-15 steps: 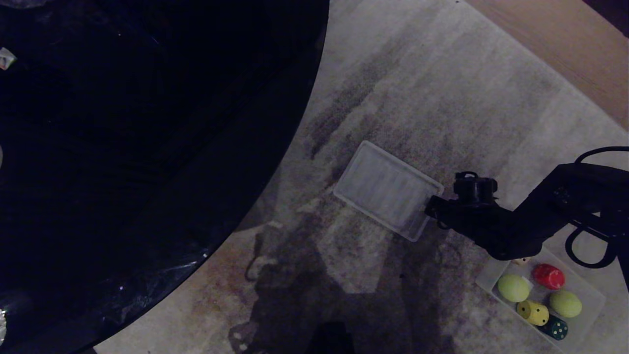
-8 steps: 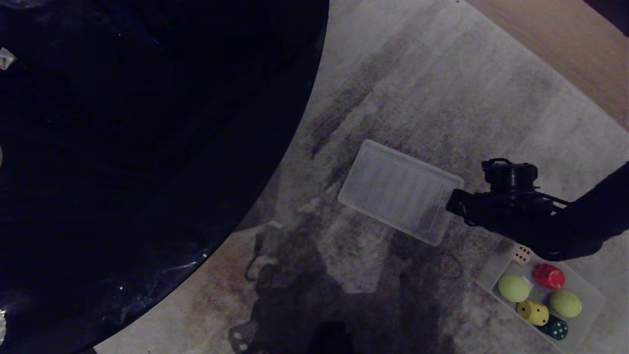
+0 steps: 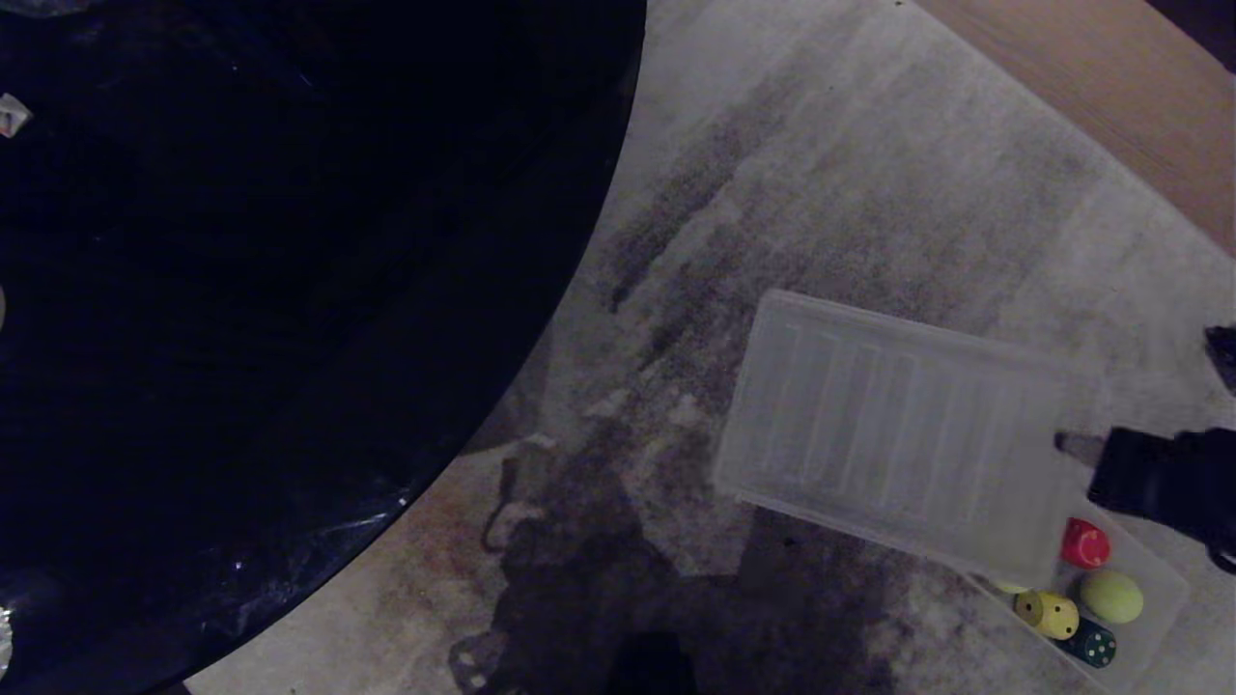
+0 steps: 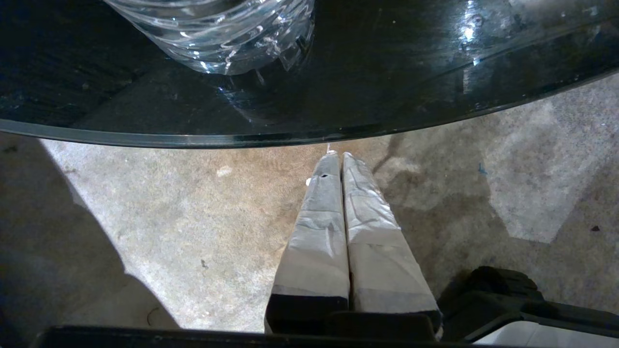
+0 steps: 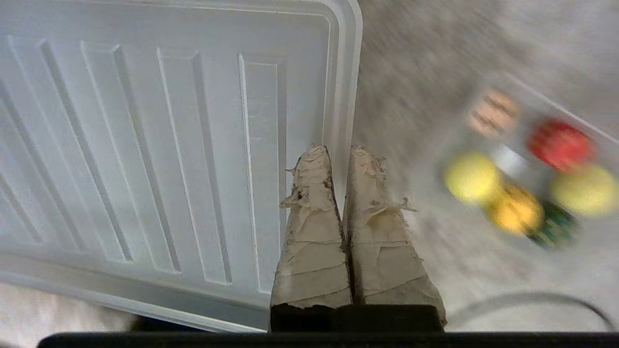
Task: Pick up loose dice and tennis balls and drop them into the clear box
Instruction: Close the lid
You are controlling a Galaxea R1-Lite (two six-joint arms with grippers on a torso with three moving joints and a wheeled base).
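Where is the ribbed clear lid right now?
In the head view the ribbed clear lid sits right of centre, pinched at its edge by the right hand and overlapping the near corner of the clear box holding the dice and balls.

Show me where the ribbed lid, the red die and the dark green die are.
ribbed lid (image 3: pixel 888 434), head view, middle of its ribbed panel.
red die (image 3: pixel 1086 543), head view, its visible top face inside the clear box.
dark green die (image 3: pixel 1094 645), head view, its dotted top face.

Ribbed lid (image 3: pixel 898 439) partly over clear box (image 3: pixel 1154 618) (dice (image 3: pixel 1048 613), balls (image 3: pixel 1110 596) inside)
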